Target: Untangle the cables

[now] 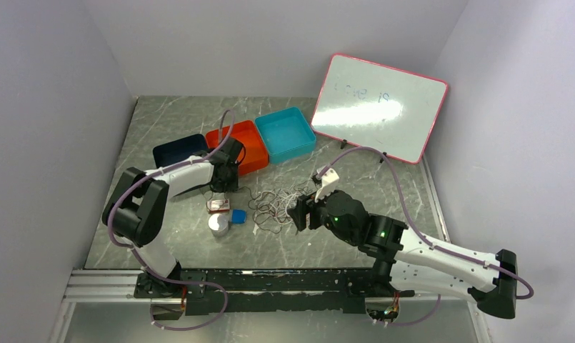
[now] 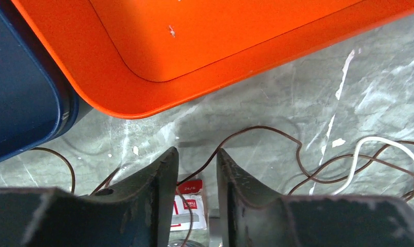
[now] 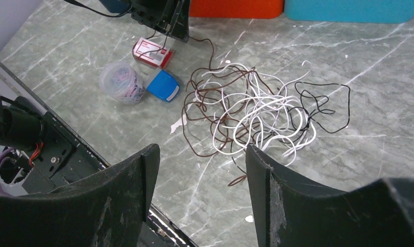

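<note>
We read "24/6" on red-white label of small box [image 2: 190, 188], seen through gap of left jaws. Left jaws narrow, not closed, thin brown strand crossing gap. Glossy orange tray [image 2: 194, 41], rounded corner, just beyond. Right jaws wide, empty. Cables [image 3: 251, 110], wiry white, brown and black loops, lie tangled on marbled grey bench [image 3: 374, 128] just ahead of right jaws.
</note>
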`<move>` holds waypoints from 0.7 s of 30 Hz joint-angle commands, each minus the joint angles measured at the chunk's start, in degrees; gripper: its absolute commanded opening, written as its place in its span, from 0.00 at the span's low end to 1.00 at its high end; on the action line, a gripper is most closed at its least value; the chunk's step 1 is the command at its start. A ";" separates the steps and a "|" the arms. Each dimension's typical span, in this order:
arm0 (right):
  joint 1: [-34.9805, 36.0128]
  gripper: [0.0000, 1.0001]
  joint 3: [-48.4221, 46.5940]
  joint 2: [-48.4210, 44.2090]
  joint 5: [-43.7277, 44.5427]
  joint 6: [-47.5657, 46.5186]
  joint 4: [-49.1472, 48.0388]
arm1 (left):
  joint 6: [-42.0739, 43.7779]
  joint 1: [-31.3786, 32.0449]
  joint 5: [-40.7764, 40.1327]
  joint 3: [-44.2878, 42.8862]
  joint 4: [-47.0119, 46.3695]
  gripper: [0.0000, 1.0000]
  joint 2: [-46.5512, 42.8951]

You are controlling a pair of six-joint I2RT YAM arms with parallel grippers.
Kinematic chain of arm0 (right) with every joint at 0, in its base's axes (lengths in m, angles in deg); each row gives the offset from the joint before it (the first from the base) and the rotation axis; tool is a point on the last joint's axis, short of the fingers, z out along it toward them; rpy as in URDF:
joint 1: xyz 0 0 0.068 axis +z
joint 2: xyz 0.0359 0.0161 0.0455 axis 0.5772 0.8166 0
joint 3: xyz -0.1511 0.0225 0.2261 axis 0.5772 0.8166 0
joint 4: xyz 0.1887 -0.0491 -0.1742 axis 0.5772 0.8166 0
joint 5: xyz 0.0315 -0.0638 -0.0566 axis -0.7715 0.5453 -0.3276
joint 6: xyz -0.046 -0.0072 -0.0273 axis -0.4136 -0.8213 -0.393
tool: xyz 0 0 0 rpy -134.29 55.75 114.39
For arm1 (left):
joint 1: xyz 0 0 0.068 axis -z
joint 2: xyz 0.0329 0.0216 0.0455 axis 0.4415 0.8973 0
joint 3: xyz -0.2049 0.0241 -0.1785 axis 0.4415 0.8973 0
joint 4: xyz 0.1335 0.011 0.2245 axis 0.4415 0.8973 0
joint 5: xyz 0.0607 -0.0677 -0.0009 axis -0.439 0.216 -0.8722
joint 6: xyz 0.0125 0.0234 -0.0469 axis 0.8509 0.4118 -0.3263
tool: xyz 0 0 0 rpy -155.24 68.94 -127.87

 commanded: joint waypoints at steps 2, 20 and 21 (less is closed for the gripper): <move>0.13 0.65 0.27 0.14 0.96 0.80 -0.65 | 0.63 -0.50 -0.72 -1.25 0.96 0.28 -0.01; 0.11 0.69 4.39 -6.62 9.44 4.29 -8.77 | 10.03 -0.28 8.74 -7.53 1.73 0.07 -12.35; 0.17 0.69 4.76 -6.94 8.15 2.93 -9.83 | 10.52 -0.22 9.87 -7.88 1.78 0.07 -13.10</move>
